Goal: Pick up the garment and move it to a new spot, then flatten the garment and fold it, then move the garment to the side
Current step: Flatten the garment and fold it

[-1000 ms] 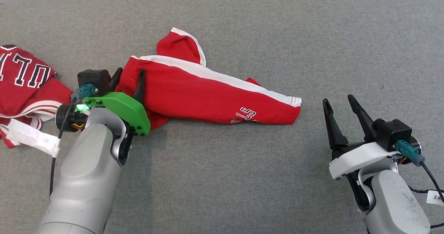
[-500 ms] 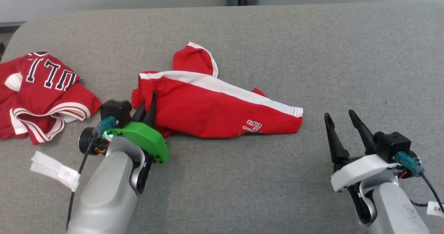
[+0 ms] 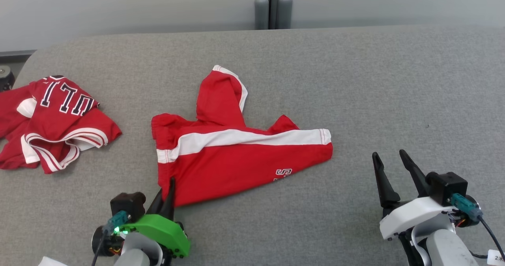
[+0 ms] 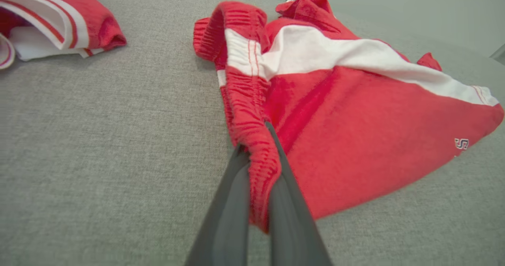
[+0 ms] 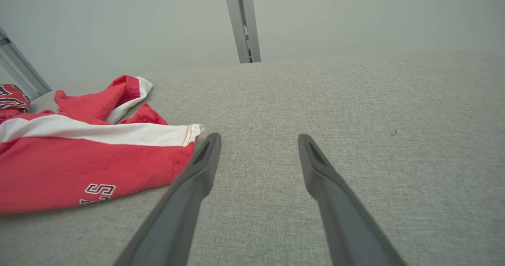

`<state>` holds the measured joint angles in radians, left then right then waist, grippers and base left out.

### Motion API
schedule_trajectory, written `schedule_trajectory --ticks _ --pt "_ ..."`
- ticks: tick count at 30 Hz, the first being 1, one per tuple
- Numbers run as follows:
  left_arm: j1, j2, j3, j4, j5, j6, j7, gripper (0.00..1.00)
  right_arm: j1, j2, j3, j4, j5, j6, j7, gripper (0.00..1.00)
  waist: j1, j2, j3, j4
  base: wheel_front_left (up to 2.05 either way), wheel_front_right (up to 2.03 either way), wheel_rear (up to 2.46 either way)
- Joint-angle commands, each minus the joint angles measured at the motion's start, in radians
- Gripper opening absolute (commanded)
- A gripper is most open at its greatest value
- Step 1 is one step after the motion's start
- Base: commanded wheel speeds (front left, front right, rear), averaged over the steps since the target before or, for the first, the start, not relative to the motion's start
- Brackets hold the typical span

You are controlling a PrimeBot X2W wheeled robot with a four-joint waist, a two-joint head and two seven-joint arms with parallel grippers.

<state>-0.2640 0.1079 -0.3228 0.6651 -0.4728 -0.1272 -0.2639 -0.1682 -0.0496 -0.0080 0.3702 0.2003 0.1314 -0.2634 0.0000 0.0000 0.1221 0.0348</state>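
Where the garment (image 3: 236,159) lies, near the middle of the grey cloth surface (image 3: 375,80), you see a pair of red shorts spread mostly flat, with a broad white band running across them. One leg points toward the robot's right and carries dark-outlined letters near its hem. The other leg is bunched and folded up toward the far edge. The gathered waistband faces the robot's left. At its near corner the left gripper (image 3: 167,195) is clamped on the cloth. In the left wrist view you can follow the ribbed elastic as it runs down between the two dark fingers (image 4: 232,203), which press together on it. The rest of the shorts rests on the surface. Off to the robot's right, the right gripper (image 3: 388,153) stands with its fingers spread wide and nothing between them. It sits over bare surface, near the hem of the right-pointing leg but apart from it. Well away on the robot's left lies a crumpled red jersey (image 3: 59,120) with white trim and lettering. Beyond the far edge you have a pale wall and a grey post (image 3: 272,5).
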Motion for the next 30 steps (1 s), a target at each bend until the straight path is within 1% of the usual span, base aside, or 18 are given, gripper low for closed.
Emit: schedule_trajectory --ticks 1,2,4,11,14,17,24,30 --pt "0.021 0.0 0.018 -0.016 0.014 0.0 -0.001 0.61 0.016 -0.003 0.001 0.002 0.001 -0.001 -0.002 1.0 0.0 0.0 -0.002 -0.002 0.0 0.0 0.0" --pt "0.034 -0.002 0.028 -0.028 0.021 0.0 0.0 0.81 0.019 -0.003 0.003 0.002 0.003 -0.001 -0.002 1.0 0.0 0.0 -0.002 -0.004 0.0 0.0 0.0" --pt "0.056 -0.009 0.051 -0.045 0.027 -0.001 0.0 1.0 0.019 -0.003 0.004 0.0 0.006 -0.001 -0.002 1.0 0.0 0.0 0.0 -0.004 0.0 0.0 0.0" --pt "0.065 -0.024 0.155 -0.159 0.087 0.003 0.0 1.0 -0.007 -0.003 0.013 -0.009 0.005 -0.001 -0.002 1.0 0.0 0.0 0.025 -0.005 0.0 0.0 0.0" --pt "0.049 -0.03 0.169 -0.169 0.091 -0.001 0.0 1.0 -0.019 -0.003 0.019 -0.01 0.006 -0.001 -0.002 1.0 0.0 0.0 0.033 -0.007 0.0 0.0 0.0" --pt "0.016 -0.036 0.145 -0.139 0.068 -0.004 -0.001 1.0 -0.031 -0.003 0.027 -0.012 0.01 -0.001 -0.002 1.0 0.0 0.0 0.041 -0.008 0.0 0.0 0.0" --pt "-0.058 0.0 0.055 -0.078 -0.033 -0.005 -0.001 1.0 -0.044 -0.003 0.037 -0.017 0.013 -0.001 -0.002 1.0 0.0 0.0 0.061 -0.012 0.0 0.0 0.0" --pt "-0.085 0.025 0.038 -0.093 -0.101 -0.005 -0.001 1.0 -0.044 -0.003 0.033 -0.02 0.012 -0.001 -0.002 1.0 0.0 0.0 0.072 -0.009 0.0 0.0 0.0"
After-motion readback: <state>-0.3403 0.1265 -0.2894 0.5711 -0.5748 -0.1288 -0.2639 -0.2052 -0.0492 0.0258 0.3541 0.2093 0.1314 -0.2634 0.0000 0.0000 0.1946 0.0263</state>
